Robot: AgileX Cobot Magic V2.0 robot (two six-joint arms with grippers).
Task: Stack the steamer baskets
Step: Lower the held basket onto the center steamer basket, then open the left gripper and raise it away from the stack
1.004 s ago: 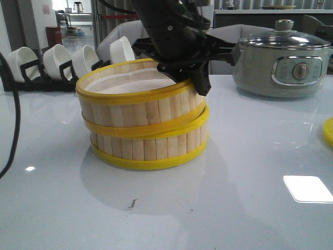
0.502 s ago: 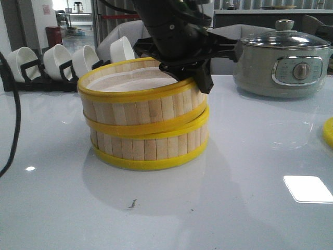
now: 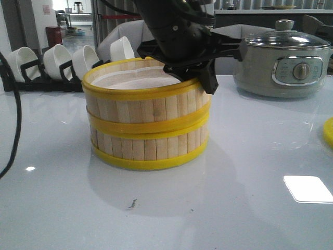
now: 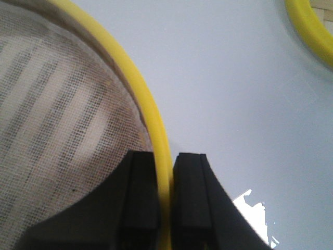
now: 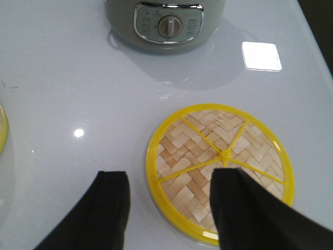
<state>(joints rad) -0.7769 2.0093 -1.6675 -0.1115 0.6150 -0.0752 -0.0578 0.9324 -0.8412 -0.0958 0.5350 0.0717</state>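
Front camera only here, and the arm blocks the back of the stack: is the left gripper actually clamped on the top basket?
Observer: Yes. In the left wrist view, the left gripper pinches the top basket at its yellow rim. One finger is inside over the white liner, the other outside.
Operator: I see only a yellow edge at far right. What is it?
Observer: The woven lid. The right wrist view shows it lying flat on the table, apart from the electric pot.
Operator: Is the right gripper holding anything?
Observer: No. The right gripper is open and empty, close to the lid.
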